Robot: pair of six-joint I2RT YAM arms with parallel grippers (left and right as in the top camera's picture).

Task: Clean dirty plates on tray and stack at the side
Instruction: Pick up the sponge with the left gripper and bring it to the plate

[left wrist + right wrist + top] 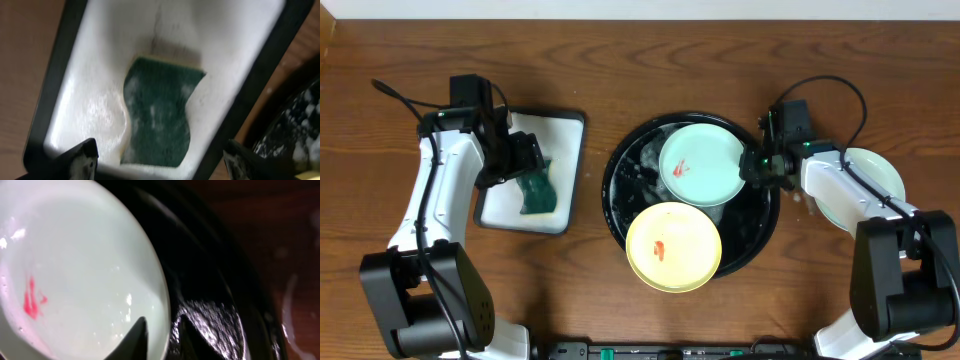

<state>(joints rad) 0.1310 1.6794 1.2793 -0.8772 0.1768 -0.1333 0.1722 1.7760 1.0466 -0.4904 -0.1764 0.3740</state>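
The black tray (760, 215) holds a mint-green plate (702, 165) and a yellow plate (673, 247), each with a red smear. My right gripper (757, 165) is at the mint plate's right rim. In the right wrist view its jaws straddle that rim (164, 327) slightly open, one finger over the plate (80, 265) and one over the tray (215, 280). The red mark (31, 300) is on the plate's far side. My left gripper (161, 152) hangs wide open over a green sponge (160, 115), holding nothing.
The sponge (537, 192) lies in a foamy white, black-edged dish (555, 130) left of the tray. A second mint plate (880, 175) sits on the wooden table to the right, partly under my right arm. Suds cover the tray floor (300, 125).
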